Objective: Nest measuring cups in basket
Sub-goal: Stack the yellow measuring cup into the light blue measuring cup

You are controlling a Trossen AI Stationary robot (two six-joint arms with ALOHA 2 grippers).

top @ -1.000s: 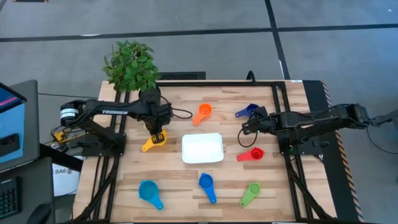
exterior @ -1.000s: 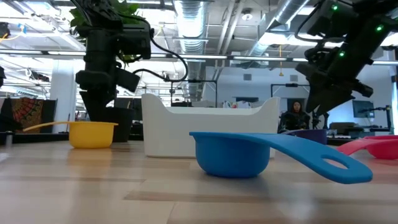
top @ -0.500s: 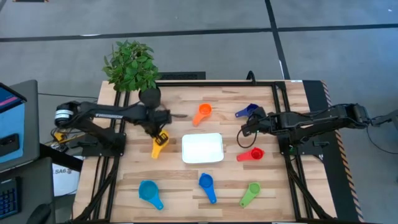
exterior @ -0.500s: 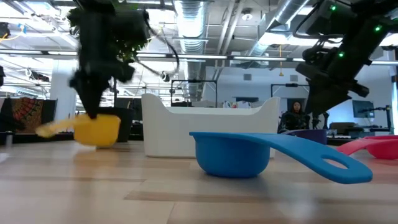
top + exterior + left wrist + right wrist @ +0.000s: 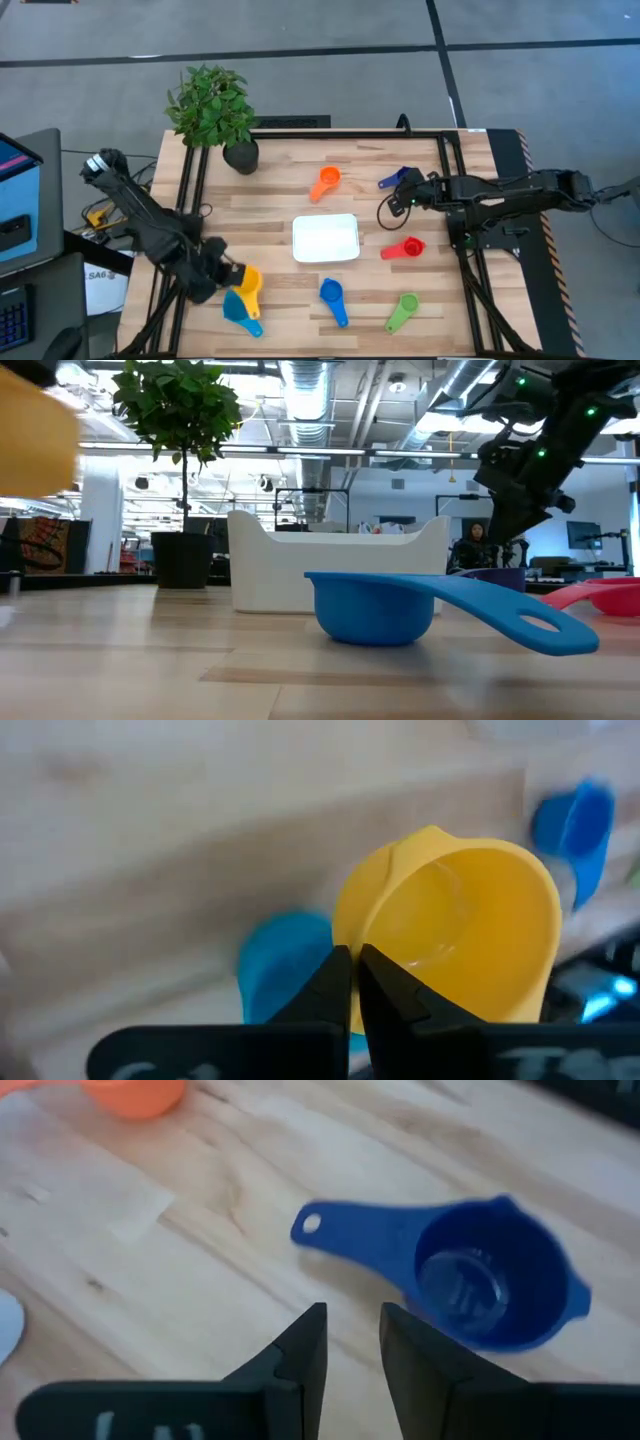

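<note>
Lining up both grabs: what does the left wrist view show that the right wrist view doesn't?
Only the left wrist view: the left gripper shut on the yellow cup, above the light blue cup.
Only the right wrist view: the right gripper open over bare wood beside the dark blue cup, with the orange cup farther off.
Both: the wooden table.

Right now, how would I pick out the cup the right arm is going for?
Start at the white basket mid-table and go toward the far right corner. There the right gripper hovers, jaws apart, beside the dark blue measuring cup. It is the darkest cup, lying alone behind the red cup.
</note>
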